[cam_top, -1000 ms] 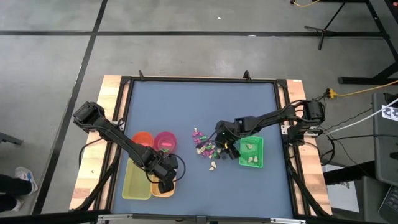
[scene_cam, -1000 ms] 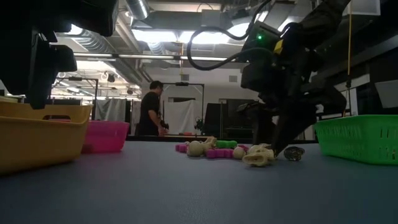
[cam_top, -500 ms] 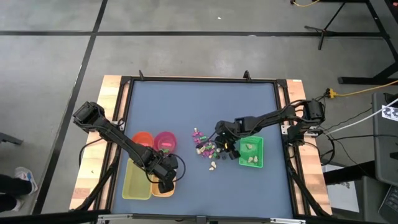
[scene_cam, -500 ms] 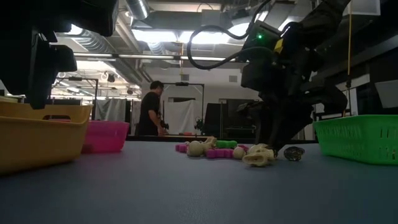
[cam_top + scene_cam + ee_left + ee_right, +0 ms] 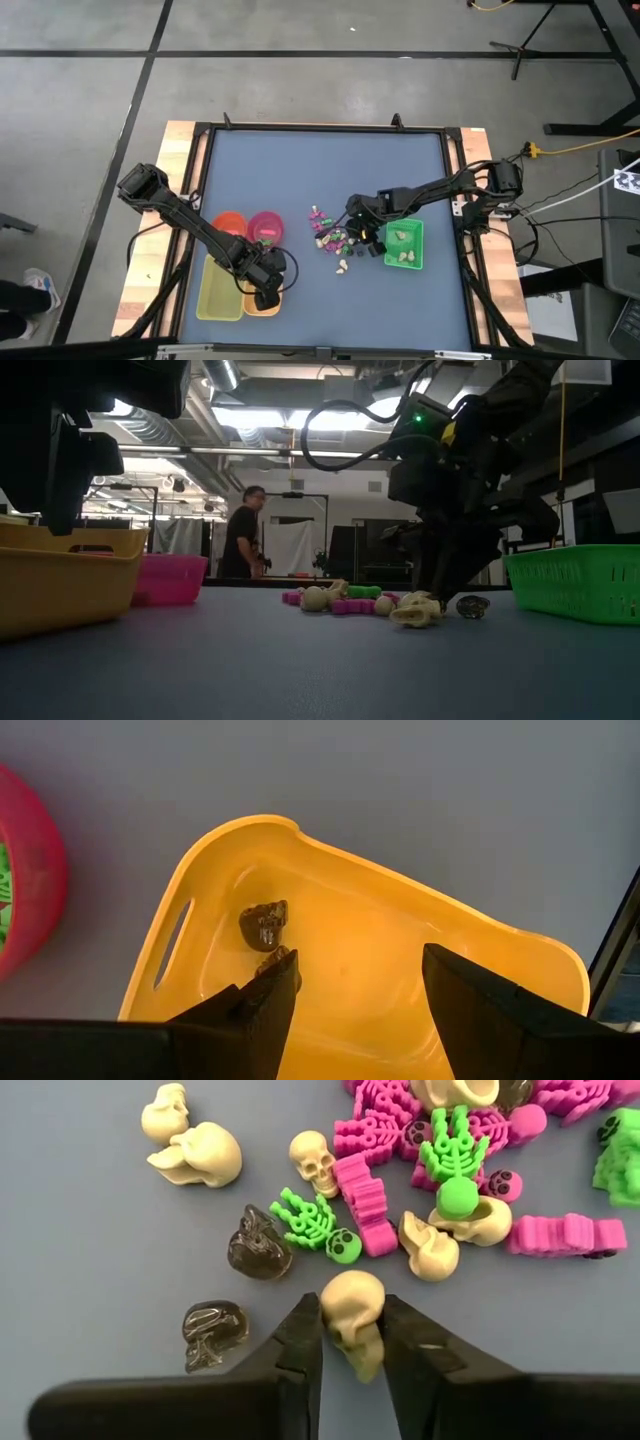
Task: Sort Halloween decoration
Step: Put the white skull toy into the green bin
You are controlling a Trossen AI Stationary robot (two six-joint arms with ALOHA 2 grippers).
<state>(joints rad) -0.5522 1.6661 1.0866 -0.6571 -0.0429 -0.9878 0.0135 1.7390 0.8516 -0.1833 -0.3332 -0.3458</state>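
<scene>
A pile of tiny trinkets [image 5: 335,240] lies at mid-table: magenta and green skeletons, cream skulls, dark brown skulls [image 5: 258,1242]. My right gripper [image 5: 352,1330] stands at the pile's right edge, shut on a cream skull [image 5: 352,1302]. My left gripper [image 5: 355,990] hangs open over an orange-yellow tray [image 5: 400,950] at the near left. Two dark brown skulls [image 5: 264,923] lie on that tray's floor. My right gripper pinches the cream skull's two sides [image 5: 335,1308] between its two fingers. The fingers [image 5: 300,1345] slant down from the table's right side. The skull sits low at the table top beside the pile; whether it is lifted clear does not show.
A green tray [image 5: 404,245] holding cream pieces stands right of the pile. A pink bowl [image 5: 265,228], an orange bowl [image 5: 229,225] and a yellow tray [image 5: 220,293] stand at the left. A person [image 5: 243,535] stands in the room beyond the table.
In the low view my right gripper's fingers have drawn together at the pile's edge, with the arm staying in place.
</scene>
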